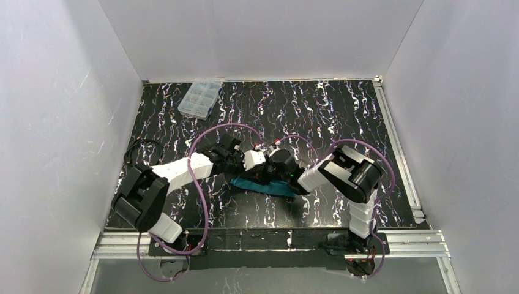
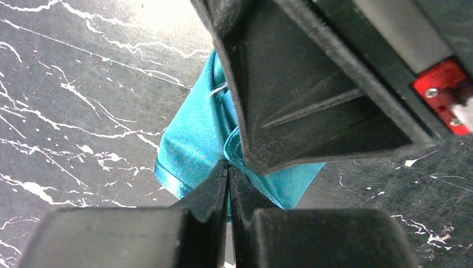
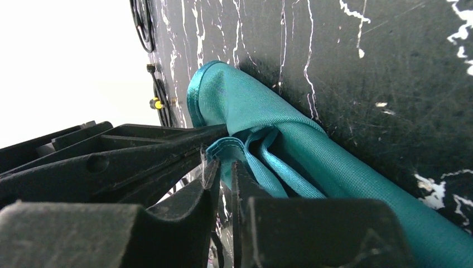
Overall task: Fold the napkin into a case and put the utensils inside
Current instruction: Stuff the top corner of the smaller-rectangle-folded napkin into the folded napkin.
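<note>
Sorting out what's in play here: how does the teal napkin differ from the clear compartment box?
The napkin is soft, teal and folded up mid-table, with the left gripper and right gripper at it; the box is rigid, clear, compartmented, untouched in the far-left corner. Both rest on the table.

Teal-green napkin [image 1: 269,186], bunched.
Layered folds with the shiny hem exposed; lies mid-width, toward the counter's near edge.
</note>
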Action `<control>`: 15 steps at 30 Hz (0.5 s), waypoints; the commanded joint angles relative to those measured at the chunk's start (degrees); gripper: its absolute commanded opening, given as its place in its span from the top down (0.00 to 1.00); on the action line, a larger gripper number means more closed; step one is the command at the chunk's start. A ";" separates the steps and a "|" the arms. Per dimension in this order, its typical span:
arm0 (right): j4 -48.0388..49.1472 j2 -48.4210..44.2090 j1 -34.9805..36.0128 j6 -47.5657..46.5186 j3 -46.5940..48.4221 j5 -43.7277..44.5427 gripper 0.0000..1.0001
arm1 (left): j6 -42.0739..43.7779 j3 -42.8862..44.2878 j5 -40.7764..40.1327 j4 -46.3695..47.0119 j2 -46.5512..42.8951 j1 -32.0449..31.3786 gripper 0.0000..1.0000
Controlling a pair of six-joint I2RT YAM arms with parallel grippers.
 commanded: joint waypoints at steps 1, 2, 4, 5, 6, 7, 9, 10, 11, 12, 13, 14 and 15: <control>0.46 -0.20 0.31 0.21 0.82 -0.15 0.80 | 0.35 -0.22 -1.83 -0.10 0.10 -0.26 1.00; 0.46 -0.10 0.30 0.31 0.78 -0.17 0.80 | 0.04 -0.10 -1.70 -0.37 0.01 -0.20 1.00; 0.20 0.59 0.37 0.41 1.25 -0.39 0.80 | -1.13 0.58 -1.56 -0.97 -0.22 -0.17 1.00; 0.10 0.96 0.47 0.34 1.53 -0.51 0.80 | -1.91 1.22 -1.27 -1.58 -0.40 -0.22 1.00; -0.17 1.34 0.53 0.32 1.89 -0.52 0.80 | -2.54 1.94 -0.75 -2.33 -0.65 -0.22 1.00; -0.38 1.67 0.57 0.18 2.12 -0.58 0.80 | -3.12 2.64 -0.30 -3.13 -0.96 -0.26 1.00; -1.46 2.24 0.61 -0.38 2.87 -0.61 0.80 | -4.21 3.93 0.63 -4.58 -1.72 -0.22 1.00; -2.02 2.37 0.63 -0.56 3.07 -0.57 0.80 | -4.73 4.44 1.00 -5.20 -2.05 -0.24 1.00; -2.24 2.53 0.68 -0.70 3.24 -0.53 0.80 | -5.09 4.89 1.37 -5.74 -2.33 -0.21 1.00; -2.77 2.63 0.67 -0.92 3.46 -0.45 0.80 | -5.40 5.22 1.58 -6.13 -2.50 -0.19 1.00; -3.37 2.68 0.79 -1.10 3.79 -0.42 0.80 | -5.60 5.50 1.68 -6.52 -2.60 -0.21 1.00; -3.87 2.68 0.76 -1.31 3.92 -0.31 0.79 | -5.70 5.64 1.76 -6.76 -2.64 -0.24 1.00; -4.50 2.56 0.76 -1.42 3.95 -0.02 0.79 | -5.82 5.58 1.82 -6.87 -2.82 -0.25 1.00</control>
